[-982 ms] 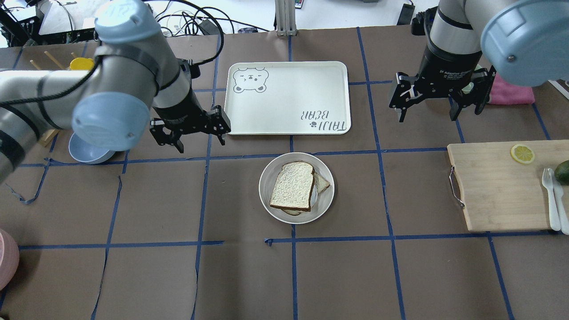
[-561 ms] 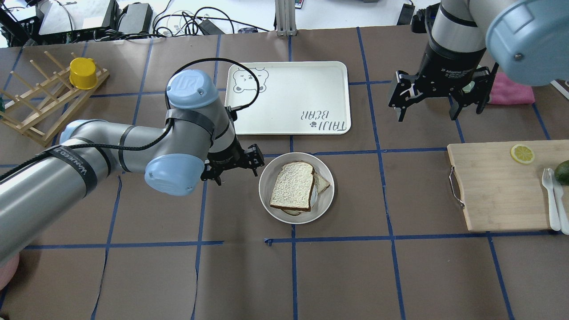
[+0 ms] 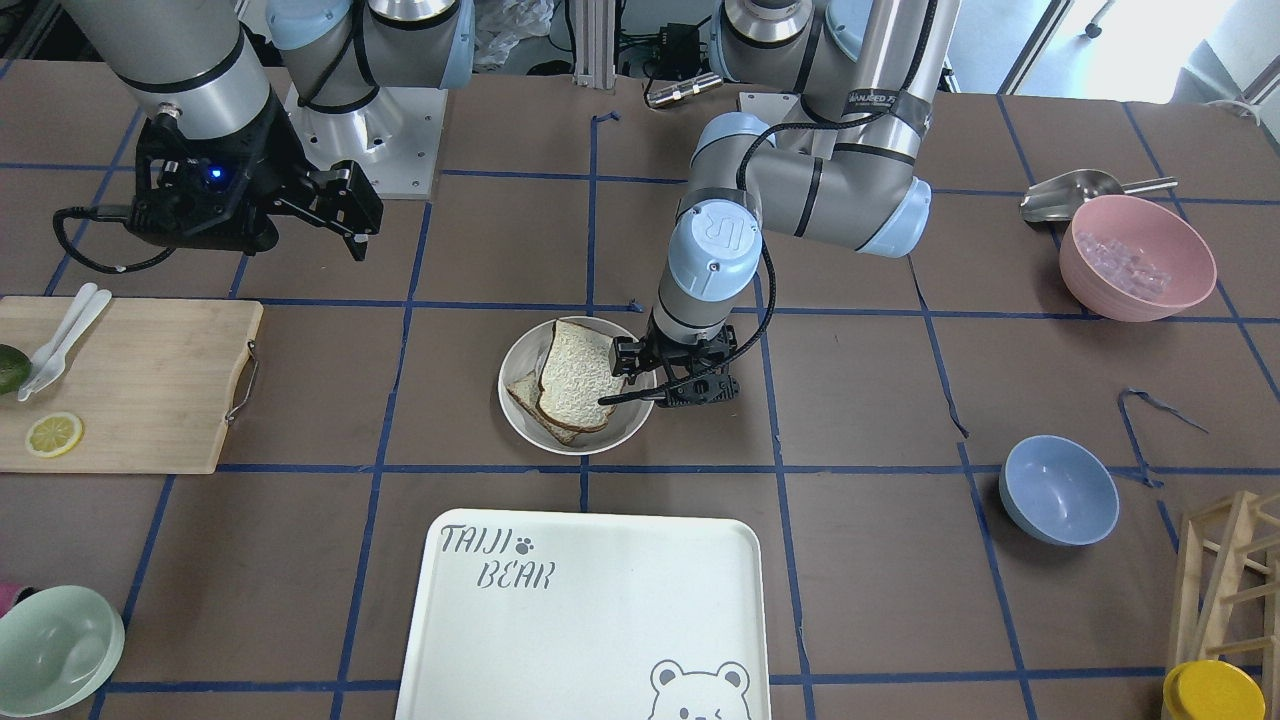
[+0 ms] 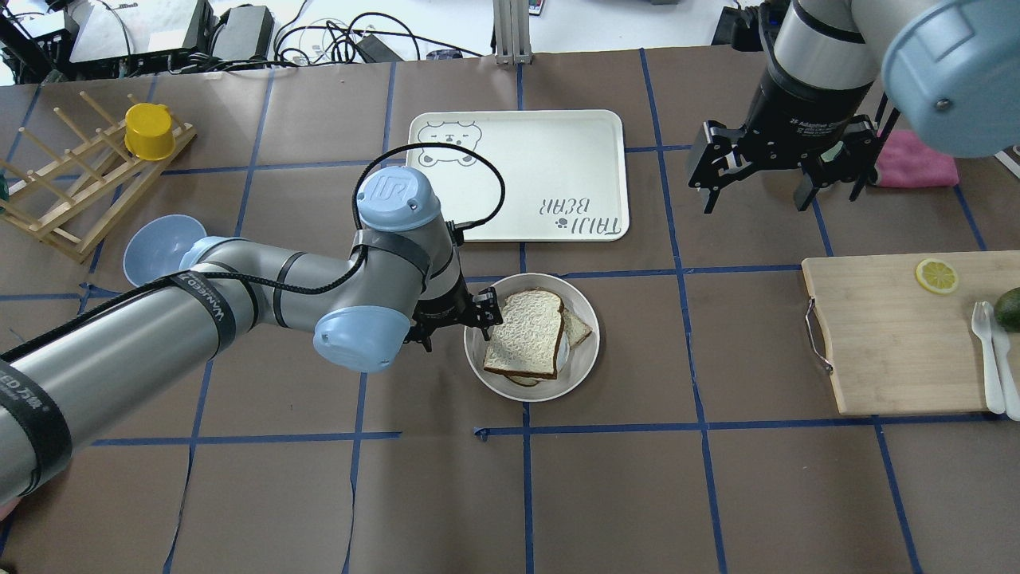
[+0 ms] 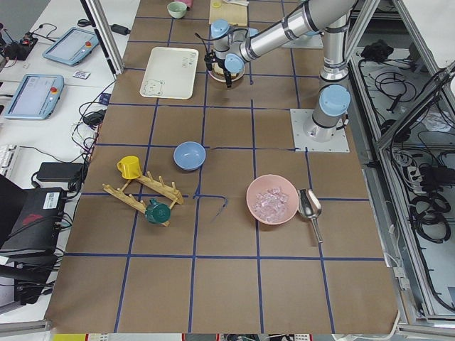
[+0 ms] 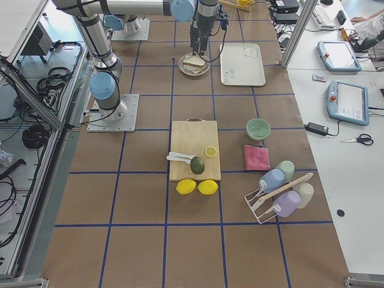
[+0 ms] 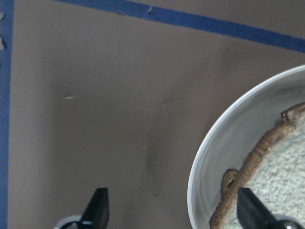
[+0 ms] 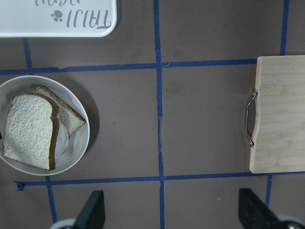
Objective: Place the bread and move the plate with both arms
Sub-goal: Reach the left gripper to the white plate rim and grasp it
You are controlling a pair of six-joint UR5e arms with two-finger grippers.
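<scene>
The small white plate [image 4: 587, 357] sits mid-table with the bread [image 4: 524, 333], a plain speckled slice, lying on top of another slice. My left gripper [image 4: 454, 323] is open and low at the plate's left rim. In the left wrist view one fingertip [image 7: 249, 208] is over the bread [image 7: 281, 191] and the other is over bare table, with the plate's rim [image 7: 193, 183] between them. It holds nothing. My right gripper [image 4: 755, 195] is open and empty, high above the table right of the tray. Its wrist view shows the plate [image 8: 82, 145] and bread [image 8: 29, 131] far below.
The bear-print tray [image 4: 518, 175] lies just beyond the plate. A wooden cutting board [image 4: 892, 335] with a lemon slice and cutlery is at the right. A blue bowl [image 4: 159, 247] and a wooden rack [image 4: 72, 191] stand at the left. A pink cloth [image 4: 916, 167] lies behind my right gripper.
My left arm has swung from beside the tray's left edge down and right to the plate's left rim. My right gripper has shifted slightly toward the plate. Plate and bread have not moved.
</scene>
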